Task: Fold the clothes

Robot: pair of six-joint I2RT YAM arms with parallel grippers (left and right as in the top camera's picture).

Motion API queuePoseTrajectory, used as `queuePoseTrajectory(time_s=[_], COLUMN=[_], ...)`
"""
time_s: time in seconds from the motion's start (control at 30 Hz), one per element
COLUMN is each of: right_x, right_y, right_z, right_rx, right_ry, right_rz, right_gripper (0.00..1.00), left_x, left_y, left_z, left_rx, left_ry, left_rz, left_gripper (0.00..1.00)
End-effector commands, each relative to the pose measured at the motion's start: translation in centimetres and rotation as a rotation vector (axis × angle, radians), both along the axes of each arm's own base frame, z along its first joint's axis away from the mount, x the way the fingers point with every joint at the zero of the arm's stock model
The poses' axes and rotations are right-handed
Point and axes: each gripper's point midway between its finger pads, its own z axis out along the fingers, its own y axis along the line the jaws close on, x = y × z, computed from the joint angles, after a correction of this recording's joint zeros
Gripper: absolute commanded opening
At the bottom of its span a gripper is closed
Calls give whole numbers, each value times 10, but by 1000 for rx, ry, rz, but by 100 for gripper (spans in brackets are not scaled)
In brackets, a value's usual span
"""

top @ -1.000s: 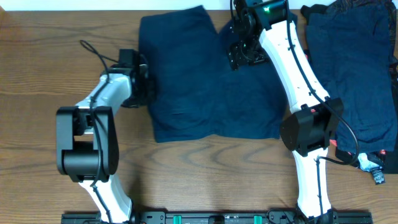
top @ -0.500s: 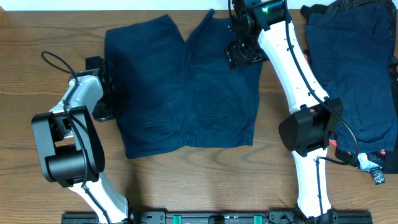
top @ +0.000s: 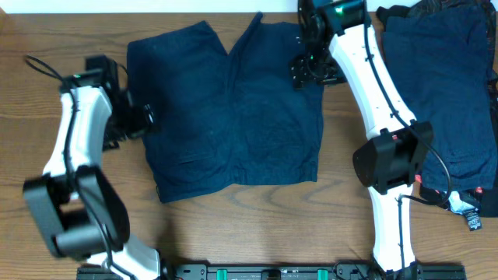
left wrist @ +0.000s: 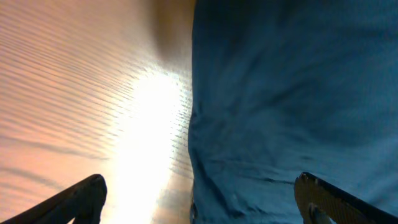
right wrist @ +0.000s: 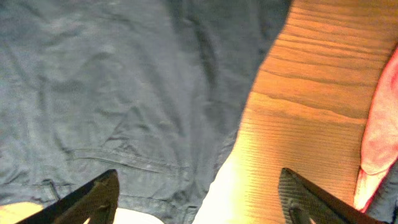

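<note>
Shorts (top: 233, 109) of dark navy lie opened out flat in the middle of the wooden surface (top: 233, 233), both short legs pointing to the far edge and the waistband toward the robot. A second ago the same garment was about as wide, its left edge well further right; half a second ago it had already been drawn leftward, and since then its outline has barely altered. The left arm has swung wide to the left, while the left gripper (top: 144, 120) has let go and risen above the left edge of the shorts. In the left wrist view its fingers (left wrist: 81, 196) stand far apart with nothing between them, the cloth edge and the bare surface beneath. The right gripper (top: 311, 71) has shifted only slightly and hangs over the far right corner of the shorts; its fingers (right wrist: 93, 199) are likewise spread wide and hold nothing. A pile of navy garments (top: 440, 93) lies at the right, well apart from the shorts, and a coral-red piece (right wrist: 379, 124) shows at the right border of the right wrist view. A small tag (top: 467, 208) lies at the near end of that pile; its writing is too small to read.
</note>
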Motion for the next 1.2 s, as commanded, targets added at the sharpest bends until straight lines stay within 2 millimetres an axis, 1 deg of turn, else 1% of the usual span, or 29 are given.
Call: queuePoseTrajectory(time_s=[0.0,0.03,0.1,0.17,0.23,0.33,0.47,0.53,0.6,0.63,0.67,0.7,0.73,0.77,0.87,0.93,1.0,1.07,1.17], right_x=[-7,-11,-17,-21,-24,-28,-34,-37,-39,-40,-40,-39,-38,-34,-19,-7,4,18,42], right_y=[-3,-1,1,-1,-2,-4,-6,-7,-7,-8,-8,-10,-12,-17,-38,-60,-78,-98,-114], right_z=[-10,-21,-43,-64,-80,-99,-116,-127,-137,-143,-148,-152,-154,-157,-157,-153,-147,-136,-112], right_rx=[4,11,17,10,7,2,-4,-6,-6,-5,-4,-5,-7,-18,-67,-99,-92,-69,56], right_ry=[37,63,103,131,143,155,171,174,175,172,168,160,153,137,81,49,28,3,-50], right_rz=[-38,-36,-48,-83,-102,-121,-127,-127,-130,-130,-131,-135,-138,-152,-190,-223,-233,-247,-194], right_gripper=[71,70,69,69,69,68,68,66,59,52,41,26,16,1,1,1,1,1,1], left_x=[9,10,8,6,4,1,1,2,2,2,2,2,3,3,5,7,9,14,22], left_y=[-2,-5,-7,-7,-8,-8,-8,-8,-9,-9,-9,-10,-10,-11,-16,-19,-22,-25,-30], left_z=[51,66,85,100,111,119,118,117,116,116,116,116,115,115,112,109,106,104,99], left_rx=[5,-2,1,10,18,23,22,21,20,20,20,20,19,18,15,12,10,9,6], left_ry=[-144,-190,-256,-304,-342,-365,-361,-358,-357,-356,-356,-355,-353,-352,-343,-337,-335,-336,-338], left_rz=[23,20,17,15,14,14,14,14,13,12,11,9,7,4,-9,-20,-34,-45,-61], left_gripper=[98,98,98,98,98,98,98,98,98,98,98,98,98,98,98,98,98,98,98])
